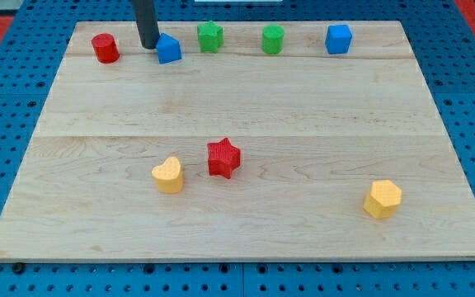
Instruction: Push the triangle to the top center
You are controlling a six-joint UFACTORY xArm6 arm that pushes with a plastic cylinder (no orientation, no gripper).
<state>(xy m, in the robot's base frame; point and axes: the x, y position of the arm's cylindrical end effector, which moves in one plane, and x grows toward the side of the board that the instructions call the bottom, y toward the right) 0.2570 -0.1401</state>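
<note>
The blue triangle block (169, 49) sits near the board's top edge, left of centre. My tip (149, 45) is a dark rod that comes down from the view's top and ends just left of the blue triangle, touching or nearly touching its left side. A green star (210, 36) lies right of the triangle, close to the top centre.
A red cylinder (105, 48) is at the top left, a green cylinder (273, 39) and a blue cube (338, 39) at the top right. A red star (223, 158) and a yellow heart (168, 175) lie lower middle. A yellow hexagon (383, 199) is at the lower right. The wooden board (246, 107) rests on blue pegboard.
</note>
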